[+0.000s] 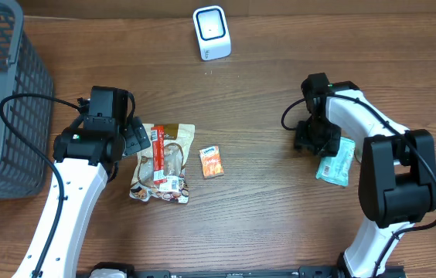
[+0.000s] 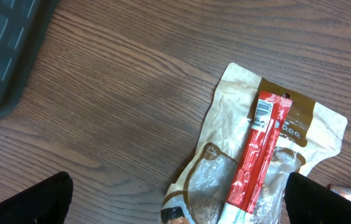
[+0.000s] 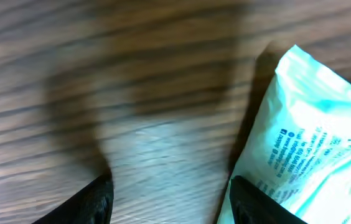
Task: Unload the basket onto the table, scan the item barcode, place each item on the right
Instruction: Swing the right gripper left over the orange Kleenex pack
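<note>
Hovering wide open over the brown pouch [image 2: 225, 118] and red stick [image 2: 259, 155], the left gripper [image 1: 135, 137] holds nothing, while the right gripper [image 3: 172, 199] stands half-open, gripping nothing, just beside the mint packet [image 3: 312, 143].

packet [image 3: 312, 143] cropped (right edge), tabletop [image 3: 132, 81] blurred

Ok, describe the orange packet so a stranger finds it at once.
From the grey basket on the left, go right past the brown pouch topped by a red stick. The orange packet lies just beyond it, apart, the smallest and only orange item.
</note>
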You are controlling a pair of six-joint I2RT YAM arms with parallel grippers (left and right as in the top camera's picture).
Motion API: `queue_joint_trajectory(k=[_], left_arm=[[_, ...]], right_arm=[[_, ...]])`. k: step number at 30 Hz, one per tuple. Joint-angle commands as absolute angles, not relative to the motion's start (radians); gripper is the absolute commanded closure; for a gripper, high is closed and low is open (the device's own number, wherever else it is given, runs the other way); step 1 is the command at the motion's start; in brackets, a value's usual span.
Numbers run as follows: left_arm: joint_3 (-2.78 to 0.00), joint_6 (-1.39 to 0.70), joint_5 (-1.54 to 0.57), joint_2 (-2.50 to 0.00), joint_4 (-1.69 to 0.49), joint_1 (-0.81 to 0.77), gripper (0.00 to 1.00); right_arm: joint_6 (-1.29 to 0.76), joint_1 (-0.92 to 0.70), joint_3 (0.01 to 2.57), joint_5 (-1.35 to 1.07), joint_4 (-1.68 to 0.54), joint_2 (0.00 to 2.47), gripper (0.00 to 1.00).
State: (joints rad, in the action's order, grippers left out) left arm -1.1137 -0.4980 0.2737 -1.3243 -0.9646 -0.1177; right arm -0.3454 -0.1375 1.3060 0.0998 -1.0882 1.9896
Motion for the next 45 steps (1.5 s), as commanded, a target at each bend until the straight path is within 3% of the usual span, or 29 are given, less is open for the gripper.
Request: queue_joint_trajectory(k=[1,7,11,23,27,35,45], left_arm=[[-1.13,-0.494,0.287,-1.32,-0.964,-0.118,0.0],[-1.13,-0.494,0.287,-1.32,-0.964,-0.118,0.01],[-1.13,-0.494,0.287,-1.32,-0.964,-0.118,0.0],[-1.13,-0.494,0.287,-1.32,-0.964,-0.118,0.01],[-1.13,-0.494,0.287,-1.32,-0.964,-0.118,0.01],[-1.13,-0.494,0.287,-1.32,-0.964,-0.118,0.0],[-1.13,-0.494,0.287,-1.32,-0.964,-0.118,0.0]], right_arm=[[-0.397,-0.109,1.286,0.073,-1.077,1.999,0.38],[-0.282,-0.144,1.285,-0.496,-0.936,1.999,0.39],[-0.283,-0.208,1.284,-0.67,-0.863,1.999,0.39],[-0.368,-0.446,1.284,-0.584,-0.609,1.999,0.41],[-0.371,-0.479,1.286,-0.577,-0.587,1.997,0.53],[-0.371,-0.484,1.305,-0.607,-0.604,1.92,0.56],[-0.371,-0.538,1.295,-0.592,-0.626,1.924,0.71]])
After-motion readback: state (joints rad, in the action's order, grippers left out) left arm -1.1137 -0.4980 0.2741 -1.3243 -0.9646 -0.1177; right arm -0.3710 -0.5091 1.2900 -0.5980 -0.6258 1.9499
